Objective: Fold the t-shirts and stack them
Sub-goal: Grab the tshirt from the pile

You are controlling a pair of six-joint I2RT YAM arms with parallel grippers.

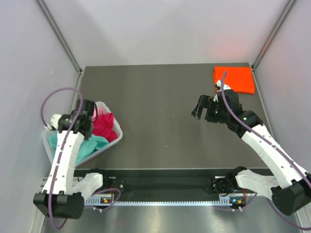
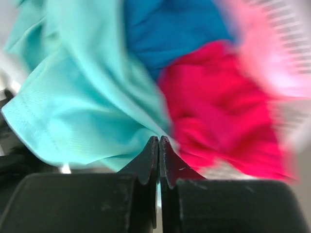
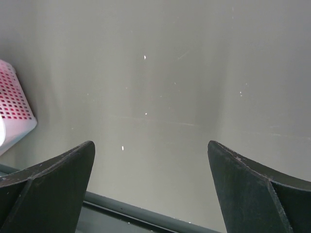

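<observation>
Left gripper [image 2: 159, 145] right up at the lens, jaws pressed tight together at the edge of the teal t-shirt [image 2: 82, 111] — whether any cloth is pinched between them, can't tell. Next to the teal sit the magenta-red t-shirt [image 2: 218, 111], the blue t-shirt [image 2: 170, 29] and the pink t-shirt [image 2: 272, 53], all heaped in the white basket [image 1: 118, 136] at the left of the table [image 1: 160, 107]. Right gripper [image 3: 150, 165] spread wide above the table, gripping nothing — and the orange t-shirt [image 1: 235, 79] lies folded flat in the far right corner.
</observation>
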